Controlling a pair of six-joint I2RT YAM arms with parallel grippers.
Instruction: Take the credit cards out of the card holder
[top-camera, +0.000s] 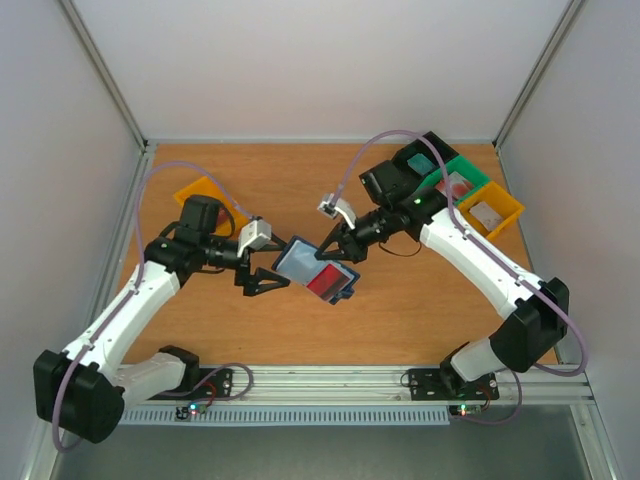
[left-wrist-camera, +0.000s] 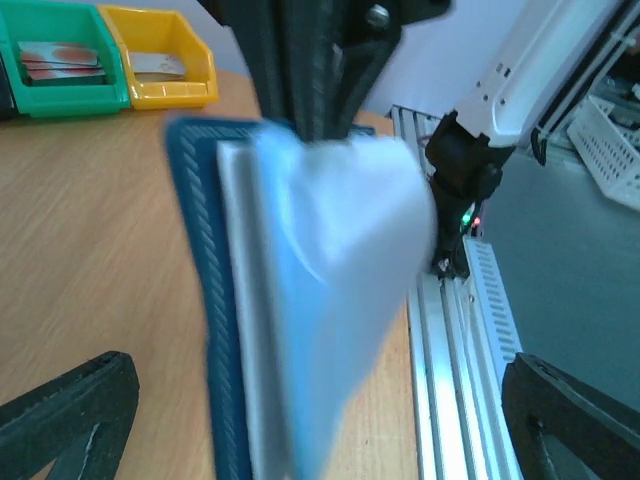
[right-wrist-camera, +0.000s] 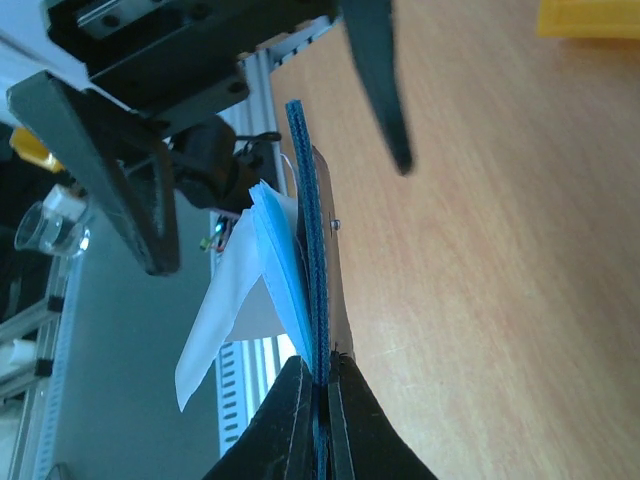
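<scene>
The card holder (top-camera: 305, 262) hangs open above the table, navy outside with pale blue pockets (left-wrist-camera: 330, 280). A red credit card (top-camera: 325, 281) shows on its inner face. My right gripper (top-camera: 336, 249) is shut on the holder's navy edge (right-wrist-camera: 312, 250), pinching it between both fingers (right-wrist-camera: 290, 420). My left gripper (top-camera: 275, 278) is open just left of the holder. Its fingers (left-wrist-camera: 70, 410) stand wide on either side of the holder without touching it. In the left wrist view the holder fills the middle and the red card is hidden.
A green bin (top-camera: 455, 185) and a yellow bin (top-camera: 492, 210) holding cards sit at the back right, beside a black bin (top-camera: 420, 160). Another yellow bin (top-camera: 205, 193) sits behind the left arm. The aluminium rail (top-camera: 330, 385) runs along the near edge.
</scene>
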